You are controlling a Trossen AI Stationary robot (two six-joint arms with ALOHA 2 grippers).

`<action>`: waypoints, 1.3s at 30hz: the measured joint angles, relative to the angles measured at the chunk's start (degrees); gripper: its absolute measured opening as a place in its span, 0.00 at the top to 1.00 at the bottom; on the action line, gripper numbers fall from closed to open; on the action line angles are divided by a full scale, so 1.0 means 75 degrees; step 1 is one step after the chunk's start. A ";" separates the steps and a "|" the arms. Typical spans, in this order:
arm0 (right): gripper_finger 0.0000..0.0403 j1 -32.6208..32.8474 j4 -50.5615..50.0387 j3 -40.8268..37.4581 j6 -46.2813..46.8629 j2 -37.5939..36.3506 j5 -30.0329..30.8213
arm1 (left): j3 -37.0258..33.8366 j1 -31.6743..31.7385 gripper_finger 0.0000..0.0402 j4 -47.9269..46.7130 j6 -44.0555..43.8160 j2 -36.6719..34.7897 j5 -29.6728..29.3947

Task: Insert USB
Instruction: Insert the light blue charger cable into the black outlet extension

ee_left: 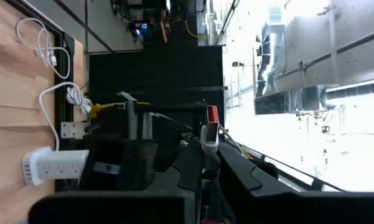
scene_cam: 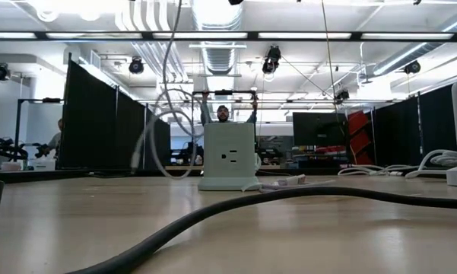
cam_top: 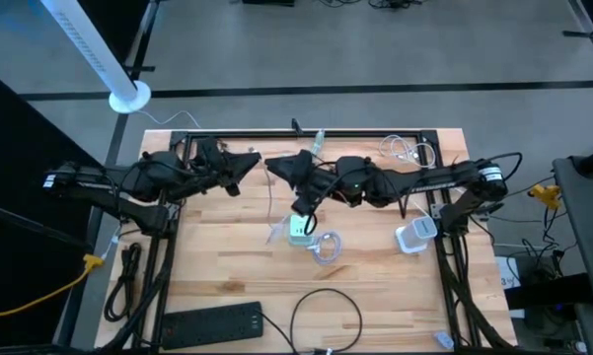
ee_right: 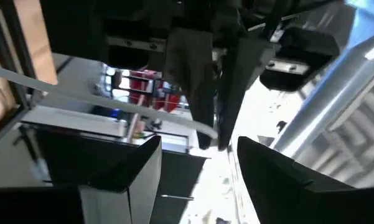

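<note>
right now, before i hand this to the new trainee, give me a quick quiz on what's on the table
1. True or false: the black power strip touches the white power cube.
2. Which lies closest to that cube? A) coiled white cable B) black power strip C) yellow cable
3. How many white charger blocks stand on the table?

Key: 1 false, they lie well apart. 2 A. 3 two, the cube and a second block nearer the right arm's base.

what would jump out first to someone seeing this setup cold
Both dark arms meet nose to nose high over the far middle of the wooden table, the left tool facing the right tool. Just below them stands a white charger cube with a loop of white cable beside it.
</note>
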 joint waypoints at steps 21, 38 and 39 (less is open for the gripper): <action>0.67 0.0009 0.0653 0.0009 0.0194 0.0109 -0.0522 | 0.0000 0.0000 0.96 -0.0305 -0.0313 0.0032 0.0153; 0.68 0.0090 -0.0256 0.0009 0.0865 0.0109 -0.0421 | 0.0000 -0.0017 0.96 -0.0680 -0.0651 0.0032 0.0185; 0.67 0.0082 -0.0253 0.0009 0.0868 0.0109 -0.0420 | 0.0000 -0.0017 0.96 -0.0678 -0.0651 0.0032 0.0185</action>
